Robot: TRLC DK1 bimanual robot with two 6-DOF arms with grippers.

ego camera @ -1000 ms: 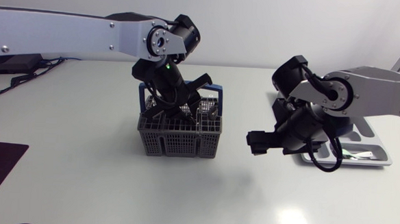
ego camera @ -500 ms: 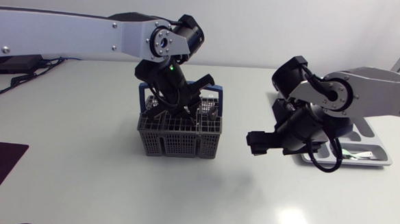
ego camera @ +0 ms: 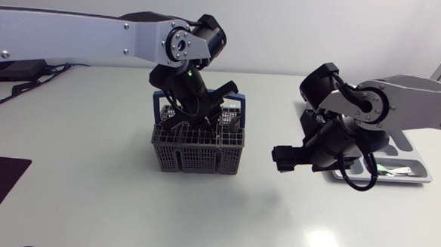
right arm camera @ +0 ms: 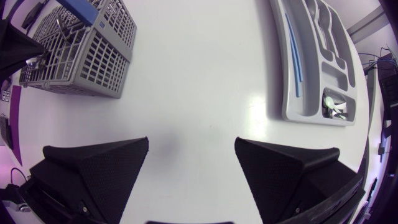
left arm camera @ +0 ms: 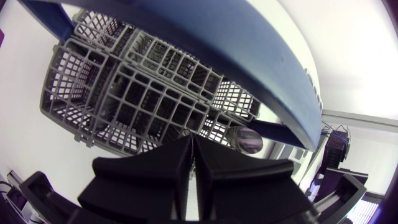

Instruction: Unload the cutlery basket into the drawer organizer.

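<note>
While the silver-grey left arm stretches in across the white tabletop, its wrist bends steeply down, so that the black left claw is held tip-down just over the grey plastic-mesh cutlery basket. That basket stands near the middle of the tabletop. Seen from the left wrist, the claw's two wedge fingers are pressed together with only a thin seam between them; I cannot tell whether anything thin is pinched in that seam. The basket's curved blue handle arches across just ahead of the claw, and one shiny metal spoon bowl lies in the mesh cells just beside the fingertips. The right arm folds in from the other side and holds the right claw above bare tabletop between basket and tray, with its fingers spread wide on nothing. The pale grey moulded drawer organizer lies flat well apart from the basket, and in the head view the right arm covers much of it. A small cluster of shiny cutlery sits in its end compartment, the number of pieces unclear. I count one basket, one organizer, two arms.
</note>
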